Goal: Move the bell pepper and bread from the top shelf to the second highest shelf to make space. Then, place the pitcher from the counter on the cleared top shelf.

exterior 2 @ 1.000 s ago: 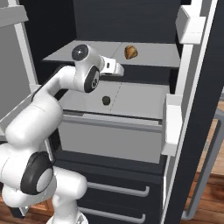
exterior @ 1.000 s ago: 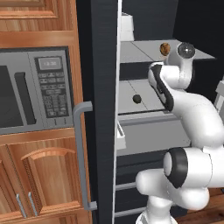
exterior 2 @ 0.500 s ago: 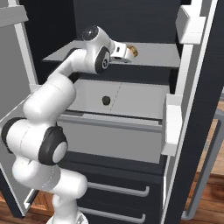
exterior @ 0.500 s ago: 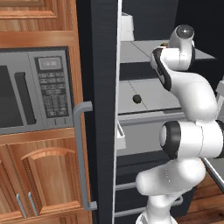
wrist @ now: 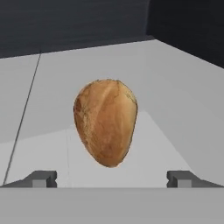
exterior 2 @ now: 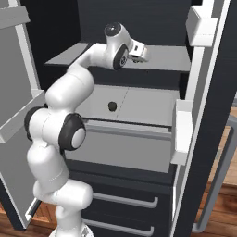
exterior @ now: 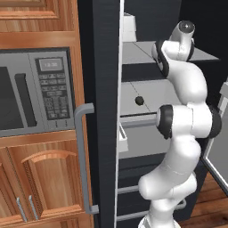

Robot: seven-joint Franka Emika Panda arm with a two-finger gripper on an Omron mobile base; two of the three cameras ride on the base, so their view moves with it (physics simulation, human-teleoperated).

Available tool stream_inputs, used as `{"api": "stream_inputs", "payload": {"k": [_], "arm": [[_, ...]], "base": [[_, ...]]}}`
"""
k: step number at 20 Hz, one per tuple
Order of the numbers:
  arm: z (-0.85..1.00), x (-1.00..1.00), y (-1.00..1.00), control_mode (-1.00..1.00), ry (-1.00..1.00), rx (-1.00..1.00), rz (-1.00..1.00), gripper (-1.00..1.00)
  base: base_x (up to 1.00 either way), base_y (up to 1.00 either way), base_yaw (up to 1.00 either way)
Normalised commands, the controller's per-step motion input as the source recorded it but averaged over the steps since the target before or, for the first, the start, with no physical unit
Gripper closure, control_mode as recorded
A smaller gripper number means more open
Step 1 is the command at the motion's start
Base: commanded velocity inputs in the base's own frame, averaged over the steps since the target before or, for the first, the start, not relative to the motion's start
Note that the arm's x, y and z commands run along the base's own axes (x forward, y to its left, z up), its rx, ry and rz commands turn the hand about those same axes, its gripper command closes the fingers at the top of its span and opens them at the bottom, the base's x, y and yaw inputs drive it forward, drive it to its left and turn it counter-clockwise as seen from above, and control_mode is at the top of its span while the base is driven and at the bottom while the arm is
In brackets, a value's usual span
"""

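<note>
The bread [wrist: 106, 127], a golden-brown lump, rests on the light grey top shelf [wrist: 175, 78] just ahead of my gripper [wrist: 112, 179]. The fingers [wrist: 41, 178] stand wide apart on either side of it, open and not touching it. In the right base view the gripper [exterior 2: 141, 53] reaches over the top shelf [exterior 2: 169, 59] and covers the bread. The small black bell pepper [exterior 2: 111, 106] lies one level lower on the second shelf [exterior 2: 148, 104]; the left base view shows the pepper [exterior: 139, 100] too. The pitcher and the counter are out of view.
The open fridge door with its bins [exterior 2: 183, 134] stands at the right, close to the arm. A grey drawer front [exterior 2: 125, 148] sits under the second shelf. To the left are a microwave [exterior: 31, 89] in wooden cabinets and a grey door handle [exterior: 82, 156].
The arm has risen from between the shelves to the top shelf, and the hand has closed in on the bread. The bell pepper has stayed on the second shelf.
</note>
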Motion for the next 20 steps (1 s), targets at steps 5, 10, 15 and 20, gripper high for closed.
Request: {"api": "stream_inputs", "payload": {"k": [5, 10, 15, 20], "arm": [[-0.12, 0.79, -0.20, -1.00, 0.00, 0.05, 0.00, -1.00], [-0.18, 0.77, -0.13, -1.00, 0.00, 0.03, 0.00, -1.00], [-0.51, 0.15, -0.13, -1.00, 0.00, 0.00, 0.00, 1.00], [-0.96, -0.29, -0.15, -1.00, -0.09, 0.00, 0.00, 1.00]], "base": [[0.00, 0.00, 0.00], [0.00, 0.00, 0.00], [0.00, 0.00, 0.00], [0.00, 0.00, 0.00]]}}
